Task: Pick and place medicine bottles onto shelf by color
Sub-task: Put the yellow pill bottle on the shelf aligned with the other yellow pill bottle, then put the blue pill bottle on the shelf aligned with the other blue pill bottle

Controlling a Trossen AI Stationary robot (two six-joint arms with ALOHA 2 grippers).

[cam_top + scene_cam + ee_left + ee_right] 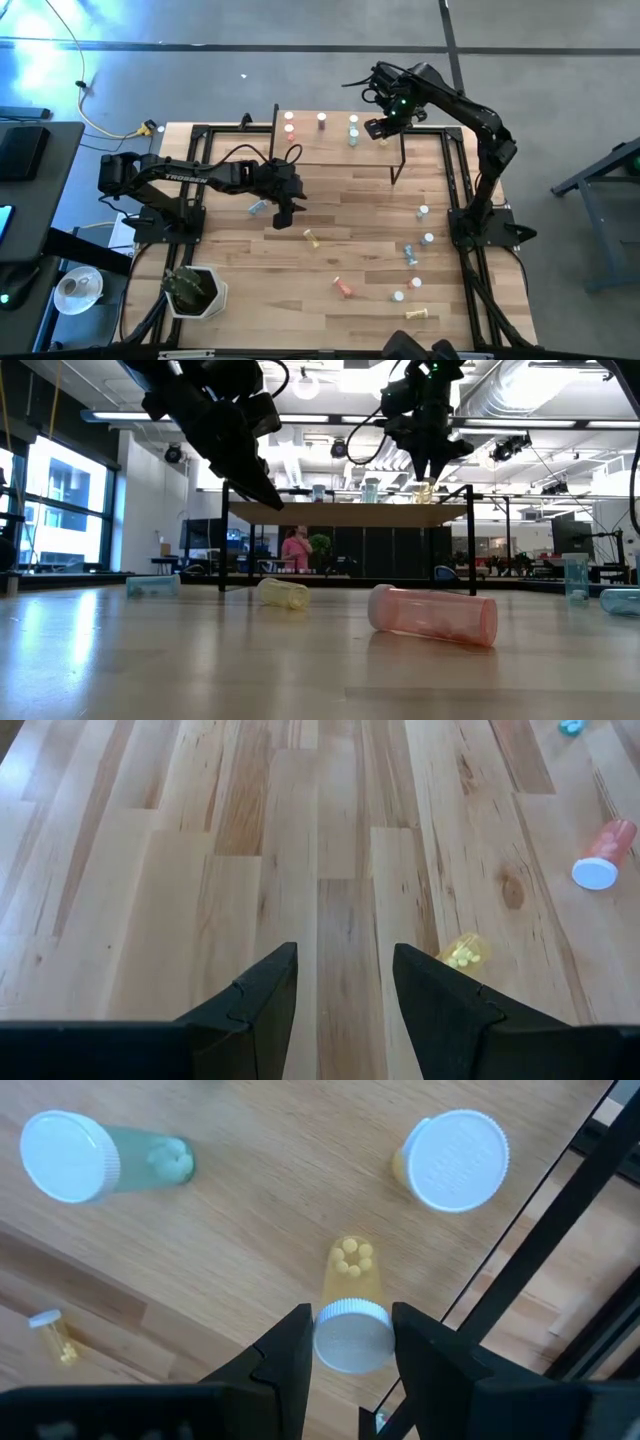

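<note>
The shelf (340, 150) stands at the table's far edge on thin black legs, with several white-capped medicine bottles upright on it. My right gripper (350, 1330) hangs over the shelf's right end, pointing down, shut on a yellow bottle (352, 1270). A green bottle (65, 1142) and another yellow bottle (455, 1160) stand close by on the shelf. My left gripper (345, 970) is open over the bare table left of centre, tilted down, nothing between its fingers. A yellow bottle (462, 952) lies on its side beside it. My right gripper pinches the yellow bottle's white cap (350, 1345) between its two fingers, which come from above and point down. The bottle hangs upright below them, base toward the shelf board. Whether the base rests on the board I cannot tell.
More bottles lie loose on the table: a blue one (257, 207) by my left gripper, a red one (343, 287) near the front, several at the right (423, 212). A potted plant (195, 290) stands on the table's near left corner. The shelf's black legs (400, 165) stand near my right gripper.
</note>
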